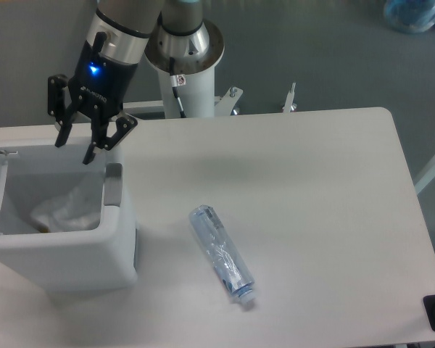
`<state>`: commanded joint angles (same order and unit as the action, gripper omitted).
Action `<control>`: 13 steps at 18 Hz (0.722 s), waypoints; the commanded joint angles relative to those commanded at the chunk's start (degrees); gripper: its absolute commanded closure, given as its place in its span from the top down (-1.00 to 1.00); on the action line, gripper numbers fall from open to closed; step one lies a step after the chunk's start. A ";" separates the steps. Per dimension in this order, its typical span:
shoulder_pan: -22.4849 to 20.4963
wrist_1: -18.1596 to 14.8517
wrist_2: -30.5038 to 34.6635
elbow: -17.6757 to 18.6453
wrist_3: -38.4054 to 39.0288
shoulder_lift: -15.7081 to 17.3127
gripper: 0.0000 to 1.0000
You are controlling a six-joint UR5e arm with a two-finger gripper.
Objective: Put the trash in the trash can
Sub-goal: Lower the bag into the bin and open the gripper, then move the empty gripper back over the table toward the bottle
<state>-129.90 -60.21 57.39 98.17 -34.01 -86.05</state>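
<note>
Tool: our tool [74, 148] hangs over the back rim of the trash can [72, 254], fingers spread wide and carrying nothing.
Wrapper: we see the crumpled whitish wrapper [65, 209] lying low inside the can, apart from the fingers above it.
Trash can: white and boxy, it sits at the left end of the desk [304, 188], top open, grey side tab [113, 184] facing the bottle.
Bottle: the clear, squashed bottle [222, 255] lies on its side on the desk, to the right of the can, angled with its cap end toward the front edge.
Step in hand: we judge one item binned and one to go.
Next move: we would need to rise clear of the rim, cross to the bottle, turn the fingers across its narrow width, and close gently, since thin plastic may buckle or slip.
</note>
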 joint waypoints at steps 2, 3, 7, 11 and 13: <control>-0.61 0.09 0.35 -0.35 -0.18 0.97 1.00; -2.10 0.18 1.57 -0.44 -0.27 1.32 1.00; -14.75 2.63 7.98 -0.18 -5.51 1.24 1.00; -22.49 2.99 15.37 -0.44 -15.01 -1.92 1.00; -26.09 2.99 16.52 -0.44 -19.84 -2.54 1.00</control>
<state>-155.99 -57.22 73.91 97.73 -53.85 -88.59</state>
